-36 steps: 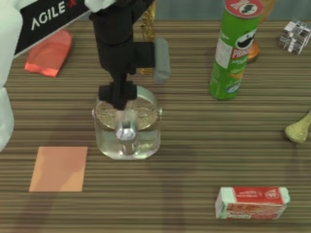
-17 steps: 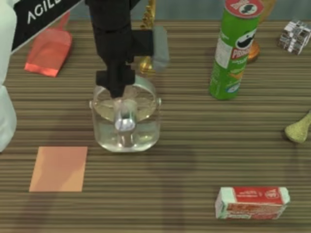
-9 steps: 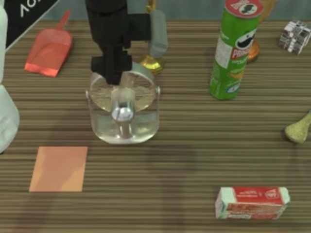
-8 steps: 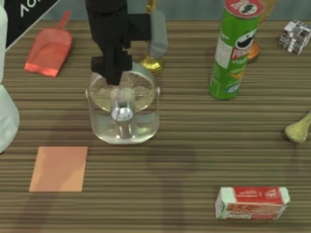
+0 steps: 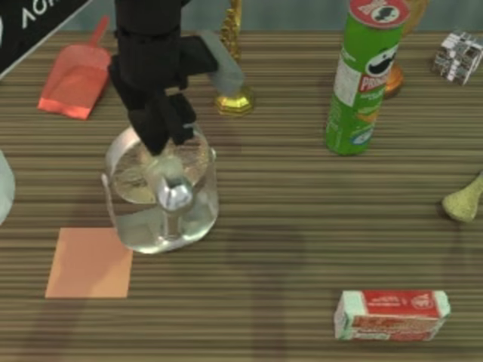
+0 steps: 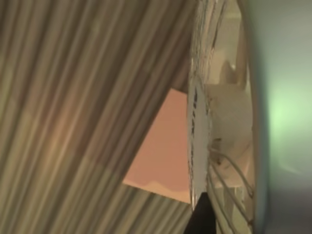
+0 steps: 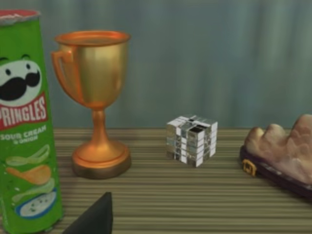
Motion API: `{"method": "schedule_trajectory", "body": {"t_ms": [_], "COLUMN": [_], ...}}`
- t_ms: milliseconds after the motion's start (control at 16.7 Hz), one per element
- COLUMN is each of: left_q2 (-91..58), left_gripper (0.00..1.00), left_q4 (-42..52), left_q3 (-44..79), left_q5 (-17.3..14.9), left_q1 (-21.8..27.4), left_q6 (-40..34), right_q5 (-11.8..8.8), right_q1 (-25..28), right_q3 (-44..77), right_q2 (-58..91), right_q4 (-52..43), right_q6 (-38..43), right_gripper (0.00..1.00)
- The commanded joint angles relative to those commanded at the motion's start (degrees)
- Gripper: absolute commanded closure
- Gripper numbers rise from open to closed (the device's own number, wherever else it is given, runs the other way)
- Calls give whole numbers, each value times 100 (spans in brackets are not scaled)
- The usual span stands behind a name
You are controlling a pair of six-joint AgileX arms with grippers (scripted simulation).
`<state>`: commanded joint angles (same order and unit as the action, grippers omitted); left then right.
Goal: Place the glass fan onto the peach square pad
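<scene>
The table (image 5: pixel 317 226) carries the whole scene, a striped wooden top with clutter along its far edge and right side. Over its left half hangs the left arm (image 5: pixel 155 53), black and bulky, and its left gripper (image 5: pixel 167 147) is clamped on the upper rim of the glass fan (image 5: pixel 160 192) — the fan looks lifted clear of the wood, though the top view alone cannot settle how high. The fan's near-left corner just overlaps the far-right corner of the peach square pad (image 5: pixel 89 262), which lies flat near the left edge; the left wrist view shows the same pad (image 6: pixel 163 151) below and beside the fan's frame.

So, as a judgement: the pick is done and the carry is well on, but the placing is not. The fan has yet to come further left and nearer until it sits over the pad's middle, then go down and be let go.

The right arm is out of the top view; in the right wrist view only a dark tip of the right gripper (image 7: pixel 95 217) shows, so I cannot tell how its fingers stand. It faces the green Pringles can (image 5: pixel 362 75), a gold trophy (image 7: pixel 95 97) and a small mirrored cube (image 5: pixel 458 55) at the far right — none of them in the fan's way.
</scene>
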<state>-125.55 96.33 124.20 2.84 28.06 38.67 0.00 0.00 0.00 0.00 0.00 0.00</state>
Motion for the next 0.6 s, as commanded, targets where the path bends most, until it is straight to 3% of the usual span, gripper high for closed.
{"method": "schedule_trajectory", "body": {"t_ms": [240,600], "left_q2": [456,1519], "left_gripper": [100,100], "left_q4": [118,-216], "left_q3": [-637,-1779], "left_q5": [187,269], "left_q1": [-160,-444], "left_q6": [-2491,-7310], "right_q5": [0,0], "right_q1": [0,0], "right_q3": [0,0], "right_q2": [0,0], "right_q4": [0,0], "right_q6": [0,0], "right_gripper": [0,0]}}
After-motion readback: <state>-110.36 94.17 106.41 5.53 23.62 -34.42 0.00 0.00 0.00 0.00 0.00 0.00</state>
